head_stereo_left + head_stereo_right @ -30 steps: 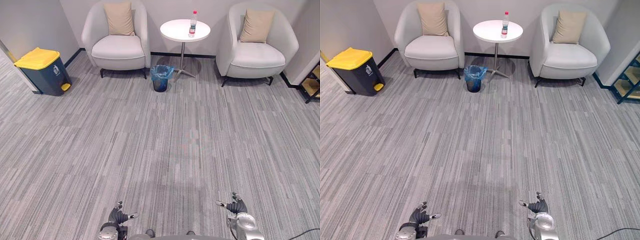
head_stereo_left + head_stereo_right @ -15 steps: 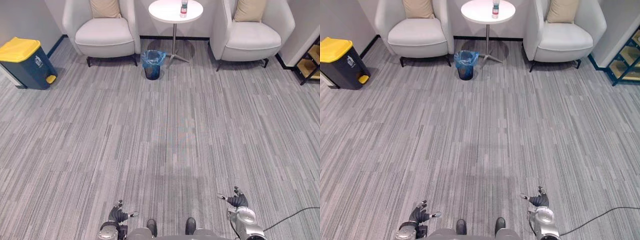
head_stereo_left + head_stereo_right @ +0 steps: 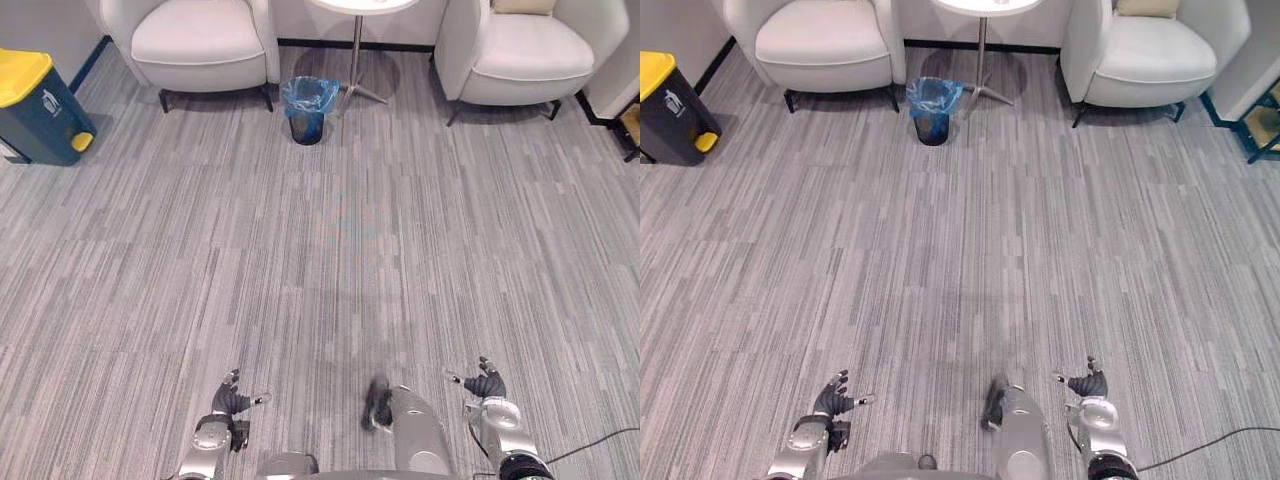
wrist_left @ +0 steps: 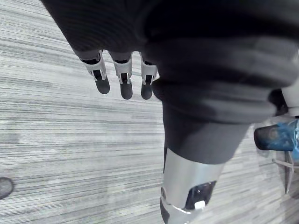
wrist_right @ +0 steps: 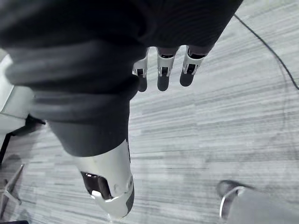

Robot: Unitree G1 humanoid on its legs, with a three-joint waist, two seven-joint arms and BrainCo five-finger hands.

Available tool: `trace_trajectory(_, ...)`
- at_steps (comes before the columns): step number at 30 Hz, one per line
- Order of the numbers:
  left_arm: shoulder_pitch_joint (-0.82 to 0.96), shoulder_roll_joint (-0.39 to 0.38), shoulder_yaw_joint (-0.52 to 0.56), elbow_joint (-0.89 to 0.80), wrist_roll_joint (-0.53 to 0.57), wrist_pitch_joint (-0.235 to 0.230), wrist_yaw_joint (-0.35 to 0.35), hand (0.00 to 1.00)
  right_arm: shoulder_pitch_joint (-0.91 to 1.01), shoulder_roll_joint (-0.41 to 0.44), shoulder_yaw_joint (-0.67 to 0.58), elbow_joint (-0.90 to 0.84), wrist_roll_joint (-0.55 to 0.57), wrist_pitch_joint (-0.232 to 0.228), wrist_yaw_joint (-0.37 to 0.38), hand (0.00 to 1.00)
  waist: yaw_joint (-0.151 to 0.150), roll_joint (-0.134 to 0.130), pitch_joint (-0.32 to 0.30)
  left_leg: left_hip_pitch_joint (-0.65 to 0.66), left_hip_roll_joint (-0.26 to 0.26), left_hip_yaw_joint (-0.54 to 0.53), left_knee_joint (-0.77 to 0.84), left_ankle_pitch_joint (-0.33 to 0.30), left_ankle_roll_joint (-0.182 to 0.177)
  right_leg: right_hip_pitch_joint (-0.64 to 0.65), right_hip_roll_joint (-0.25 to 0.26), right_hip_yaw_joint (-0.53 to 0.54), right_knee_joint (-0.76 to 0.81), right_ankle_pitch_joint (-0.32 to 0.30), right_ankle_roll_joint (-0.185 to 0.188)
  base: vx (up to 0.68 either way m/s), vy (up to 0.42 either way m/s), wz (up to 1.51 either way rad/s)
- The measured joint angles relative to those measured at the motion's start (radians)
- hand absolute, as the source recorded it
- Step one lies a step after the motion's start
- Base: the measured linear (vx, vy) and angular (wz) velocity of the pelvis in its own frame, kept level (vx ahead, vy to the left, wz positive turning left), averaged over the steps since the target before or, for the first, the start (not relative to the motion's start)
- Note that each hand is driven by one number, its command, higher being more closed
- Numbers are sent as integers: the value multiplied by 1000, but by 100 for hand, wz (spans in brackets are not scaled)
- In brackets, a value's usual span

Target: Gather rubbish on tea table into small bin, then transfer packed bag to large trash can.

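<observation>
Hands down low at the bottom edge: left hand (image 3: 229,405) and right hand (image 3: 489,388), both loose and wide, holding nothing. Far up at top middle, small dark bin with blue bag (image 3: 308,108) beside thin leg of round white table (image 3: 361,5). Could walk crooked, kick the bin over, or bump a soft white chair (image 3: 200,45).

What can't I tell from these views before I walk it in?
- Tea table: top cut off by the upper edge of both eye views; what lies on it cannot be told.
- Small bin: too small in the eye views to tell what its blue bag holds.
- Large trash can: cut by the left edge.
</observation>
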Motion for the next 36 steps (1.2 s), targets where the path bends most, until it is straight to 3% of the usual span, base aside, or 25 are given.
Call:
trace_trajectory(2, -11, -15, 1, 0, 0, -3, 0, 0, -9, 9, 4, -15, 4, -9, 0, 0, 7, 6, 2, -114, 58, -6, 287, 62, -51, 55, 42, -14, -6, -74, -19, 569, -330, 9)
trace_trajectory(3, -8, -17, 0, 0, 0, -3, 0, 0, -8, 11, 9, -15, 6, -9, 0, 0, 7, 8, 3, -160, 79, -11, 406, 105, -44, 93, 58, -20, -35, -79, -20, 594, -334, 6)
trace_trajectory(4, 3, -20, 0, 0, 1, -3, -1, 0, -3, 16, 28, -15, 14, -10, -2, 0, 11, 8, 4, -242, 131, -15, 632, 151, -37, 185, 98, -23, -109, -81, -23, 472, -237, 3)
trace_trajectory(5, 14, -22, 0, -2, 1, -2, -4, 0, 1, 19, 42, -16, 26, -16, -3, 0, 14, 6, 6, -304, 175, 9, 799, 137, -13, 275, 128, -20, -172, -83, -27, 553, -271, -6)
trace_trajectory(7, 25, -27, 1, -14, 0, -1, -4, 0, 4, 20, 44, -20, 34, -25, -8, 0, 35, 1, 9, -390, 206, 49, 916, 115, 25, 389, 147, 2, -251, -87, -30, 386, -165, -21)
trace_trajectory(10, 27, -28, 0, -47, 0, -1, -3, 0, 1, 24, 43, -21, 46, -32, -18, 0, 67, -12, 17, -555, 176, 81, 832, 95, 55, 486, 147, 34, -335, -91, -21, 331, -80, -21)
trace_trajectory(13, 27, -36, 1, -51, 1, 6, -2, 0, -13, 33, 22, -20, 64, -33, -20, 0, 74, -24, 35, -598, 67, 77, 471, 98, 51, 547, 117, 59, -363, -109, 10, 317, 49, -24)
trace_trajectory(14, 30, -46, 1, -51, 1, 7, -2, 0, -12, 31, 11, -19, 64, -33, -20, 0, 84, -23, 36, -594, 19, 69, 285, 129, 22, 566, 107, 74, -375, -120, 28, 369, 125, -41)
trace_trajectory(16, 36, -58, 1, -52, 0, 7, -1, 0, -8, 25, -1, -9, 64, -33, -23, 0, 99, -1, 29, -582, -21, 22, 36, 236, 26, 596, 122, 109, -389, -146, 68, 434, 201, -55)
trace_trajectory(17, 40, -55, 2, -51, 0, 8, -1, 0, -9, 28, 1, -2, 64, -32, -24, 0, 107, 13, 24, -579, -21, 5, 34, 322, 71, 610, 128, 131, -384, -168, 84, 500, 259, -69)
trace_trajectory(18, 45, -55, 16, -50, 0, 8, -1, 0, -4, 35, 10, 3, 63, -30, -24, 0, 119, 1, 22, -582, -29, -2, 75, 379, 134, 619, 117, 168, -365, -200, 106, 423, 221, -50)
trace_trajectory(19, 41, -53, 26, -50, 0, 8, 0, 0, -7, 38, 20, 8, 63, -30, -24, 0, 119, -16, 21, -593, -43, 1, 113, 352, 147, 617, 98, 172, -346, -222, 116, 441, 206, -31)
trace_trajectory(20, 33, -54, 32, -49, 0, 8, 0, 0, -9, 38, 30, 14, 62, -30, -24, 0, 120, -44, 18, -605, -64, 26, 169, 286, 154, 597, 54, 177, -278, -274, 139, 438, 192, -30)
trace_trajectory(22, 38, -60, 32, -44, -1, 11, 0, 0, -29, 34, 32, 49, 61, -29, -22, 0, 127, -50, 17, -590, -75, 68, 231, 198, 168, 523, 6, 238, -75, -327, 191, 426, 208, -51)
trace_trajectory(24, 52, -52, 31, -43, -2, 16, 0, 0, -42, 38, 52, 68, 57, -28, -16, 0, 124, -51, 16, -524, -97, 101, 227, 146, 185, 432, -48, 282, 197, -308, 252, 383, 207, -34)
trace_trajectory(25, 55, -40, 29, -43, -2, 16, 1, 0, -43, 42, 63, 71, 47, -25, -13, 0, 115, -51, 16, -477, -114, 102, 224, 119, 202, 371, -84, 282, 371, -280, 307, 549, 189, -6)
trace_trajectory(26, 57, -25, 29, -43, -2, 16, 3, 0, -39, 47, 72, 79, 30, -17, -12, 0, 114, -50, 16, -423, -119, 105, 216, 97, 208, 320, -106, 265, 497, -283, 291, 464, 144, 0)
trace_trajectory(28, 58, -7, 29, -43, -2, 16, 4, 0, -36, 51, 75, 86, 20, -9, -12, 0, 101, -49, 15, -347, -121, 99, 174, 82, 211, 256, -129, 198, 557, -305, 236, 442, 58, 12)
trace_trajectory(29, 58, 1, 29, -43, -5, 16, 5, 0, -41, 51, 75, 87, 20, -8, -12, 0, 87, -45, 15, -300, -118, 87, 140, 84, 209, 213, -124, 164, 515, -325, 205, 516, 17, 19)
trace_trajectory(31, 57, 2, 30, -42, -13, 16, 5, 0, -40, 43, 75, 90, 20, -8, -12, 0, 77, -32, 20, -244, -95, 82, 112, 90, 200, 156, -94, 137, 368, -331, 187, 451, -57, 11)
trace_trajectory(33, 52, -2, 29, -30, -13, 15, 5, 0, -41, 30, 74, 91, 20, -8, -11, 0, 64, -12, 27, -197, -63, 74, 109, 100, 182, 115, -60, 126, 167, -292, 170, 405, -116, 15)
trace_trajectory(34, 51, -6, 30, -18, -13, 14, 5, 0, -32, 29, 72, 91, 20, -7, -12, 0, 61, -13, 21, -167, -54, 71, 101, 107, 159, 112, -40, 127, -1, -197, 164, 450, -164, 24)
trace_trajectory(35, 55, -2, 30, -10, -13, 14, 5, 0, -13, 31, 72, 94, 20, -6, -12, 0, 61, -34, 8, -133, -59, 51, 87, 92, 118, 110, -33, 150, -143, -56, 144, 479, -193, 34)
trace_trajectory(36, 55, 2, 30, -4, -13, 15, 6, 0, -1, 33, 72, 95, 20, -6, -12, 0, 61, -48, 1, -117, -64, 32, 87, 76, 93, 109, -39, 164, -157, 19, 138, 417, -199, 53)
